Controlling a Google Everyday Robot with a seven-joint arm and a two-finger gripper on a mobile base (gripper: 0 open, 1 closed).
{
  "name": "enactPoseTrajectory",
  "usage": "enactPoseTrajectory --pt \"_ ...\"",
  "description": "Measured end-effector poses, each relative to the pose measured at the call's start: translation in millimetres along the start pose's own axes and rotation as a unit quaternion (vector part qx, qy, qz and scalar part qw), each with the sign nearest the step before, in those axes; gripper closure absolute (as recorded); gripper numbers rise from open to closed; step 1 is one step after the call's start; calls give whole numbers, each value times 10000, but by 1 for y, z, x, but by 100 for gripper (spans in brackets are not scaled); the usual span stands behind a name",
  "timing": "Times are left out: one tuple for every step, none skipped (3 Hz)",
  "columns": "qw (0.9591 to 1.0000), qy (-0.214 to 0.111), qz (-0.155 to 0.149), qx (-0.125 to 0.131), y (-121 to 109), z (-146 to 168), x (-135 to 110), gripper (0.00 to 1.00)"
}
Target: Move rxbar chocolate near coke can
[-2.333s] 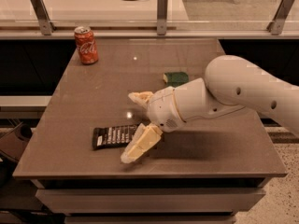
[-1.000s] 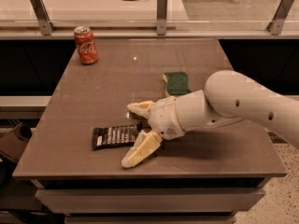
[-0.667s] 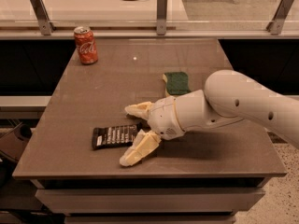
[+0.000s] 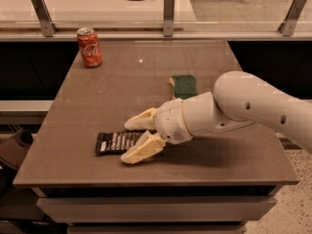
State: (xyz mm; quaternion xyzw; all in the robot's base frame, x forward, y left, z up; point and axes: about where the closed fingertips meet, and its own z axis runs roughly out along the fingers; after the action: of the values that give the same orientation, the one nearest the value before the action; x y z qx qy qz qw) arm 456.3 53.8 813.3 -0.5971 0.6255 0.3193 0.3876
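Note:
The rxbar chocolate is a flat black bar with white lettering, lying near the table's front left. My gripper reaches in from the right with its cream fingers closing, one finger on the far side of the bar's right end and one on the near side. The bar's right end is hidden between the fingers. The coke can stands upright at the table's far left corner, far from the bar and gripper.
A green-and-yellow sponge lies mid-table just behind my arm. The brown table ends in a front edge close below the bar. A glass-railed ledge with metal posts runs behind the table.
The gripper has moved down a little and begun to close, so that its fingers now straddle the bar's right end. The bar, can and sponge have not moved.

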Motion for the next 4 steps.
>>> enactPoseTrajectory --pt "10000 1 -2 -1 0 -1 -3 100" --pt "10000 1 -3 -1 0 -1 -3 100" --pt "9999 112 19 109 -15 -15 -19 100" --pt "9993 200 40 311 -45 -37 -45 100"
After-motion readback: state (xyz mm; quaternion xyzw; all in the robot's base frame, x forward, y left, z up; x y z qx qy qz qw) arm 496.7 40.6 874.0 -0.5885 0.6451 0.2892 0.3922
